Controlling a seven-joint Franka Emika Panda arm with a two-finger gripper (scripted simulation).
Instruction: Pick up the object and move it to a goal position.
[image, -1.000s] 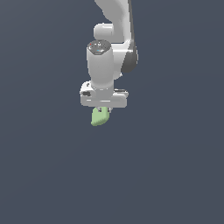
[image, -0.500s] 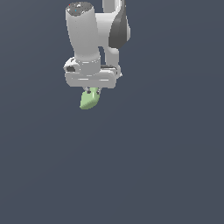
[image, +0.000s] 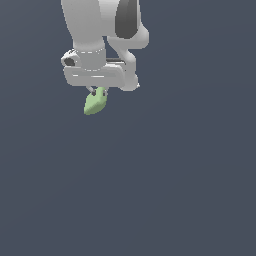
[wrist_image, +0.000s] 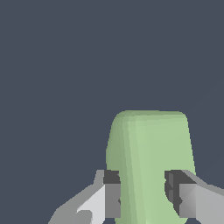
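The pale green flattish block (image: 94, 103) hangs tilted below my white gripper (image: 96, 93) in the upper left of the exterior view. The gripper is shut on the block and holds it in the air. In the wrist view the block (wrist_image: 151, 153) fills the space between the two dark finger pads (wrist_image: 111, 192), which press on its two sides; my gripper (wrist_image: 142, 194) grips its near end. The block's upper end is hidden by the gripper body in the exterior view.
Only a plain dark blue-grey background (image: 175, 190) surrounds the arm in both views. No other object, container or goal marker shows.
The arm has moved up and toward the exterior view's left with the block held in the gripper, and it now looks larger in the picture.
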